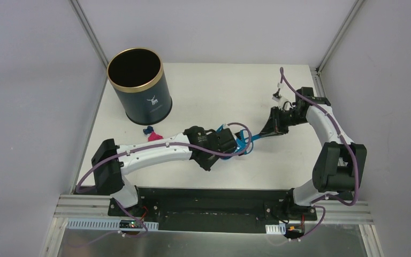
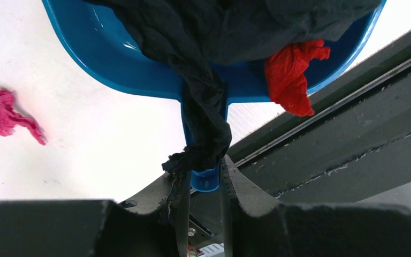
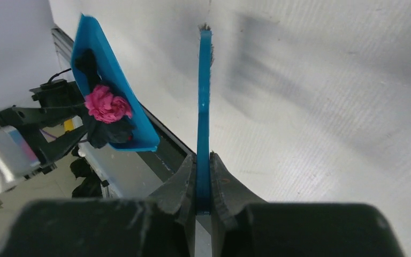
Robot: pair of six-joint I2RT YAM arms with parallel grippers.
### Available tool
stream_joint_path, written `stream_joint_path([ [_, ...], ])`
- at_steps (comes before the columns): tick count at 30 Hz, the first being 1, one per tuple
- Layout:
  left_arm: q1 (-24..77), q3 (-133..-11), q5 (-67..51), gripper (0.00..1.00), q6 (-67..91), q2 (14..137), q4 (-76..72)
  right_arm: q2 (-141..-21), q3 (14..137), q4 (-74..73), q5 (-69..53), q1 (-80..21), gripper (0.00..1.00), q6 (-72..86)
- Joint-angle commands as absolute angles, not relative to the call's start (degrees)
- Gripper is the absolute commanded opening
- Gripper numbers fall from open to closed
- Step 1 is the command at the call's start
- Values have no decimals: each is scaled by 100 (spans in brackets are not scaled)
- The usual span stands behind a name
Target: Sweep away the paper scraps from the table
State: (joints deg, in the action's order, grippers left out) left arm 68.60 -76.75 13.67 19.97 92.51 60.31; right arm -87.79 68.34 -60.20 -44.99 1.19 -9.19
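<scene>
My left gripper is shut on the handle of the blue dustpan. The pan holds a large black paper scrap and a red scrap; the black one hangs down over the handle. In the right wrist view the dustpan is tilted and off the table and holds a pink scrap and a black scrap. My right gripper is shut on the blue brush handle, just right of the pan. A pink scrap and a dark blue scrap lie on the white table.
The dark navy gold-rimmed bin stands upright at the table's far left, just behind the two loose scraps. The black front rail runs below the dustpan. Frame posts stand at the two back corners.
</scene>
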Motion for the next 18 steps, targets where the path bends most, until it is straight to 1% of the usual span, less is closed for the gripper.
stream_joint_path([
  [1,6395,-8291,1463,0,1967,8801,6345,-8730,6517,-5665,-5667,139,0,-1327],
  [6,5809,-8906,1422,0,1752,8736,6579,-8987,6452,-6000,-5873,138,0,-1810],
  [11,5293,-9625,1315,0,1533,8938,6806,-9100,6367,-6066,-6021,134,0,-1907],
  [18,4671,-10358,1034,0,1446,9112,6809,-9250,6381,-6088,-5905,139,0,-1942],
])
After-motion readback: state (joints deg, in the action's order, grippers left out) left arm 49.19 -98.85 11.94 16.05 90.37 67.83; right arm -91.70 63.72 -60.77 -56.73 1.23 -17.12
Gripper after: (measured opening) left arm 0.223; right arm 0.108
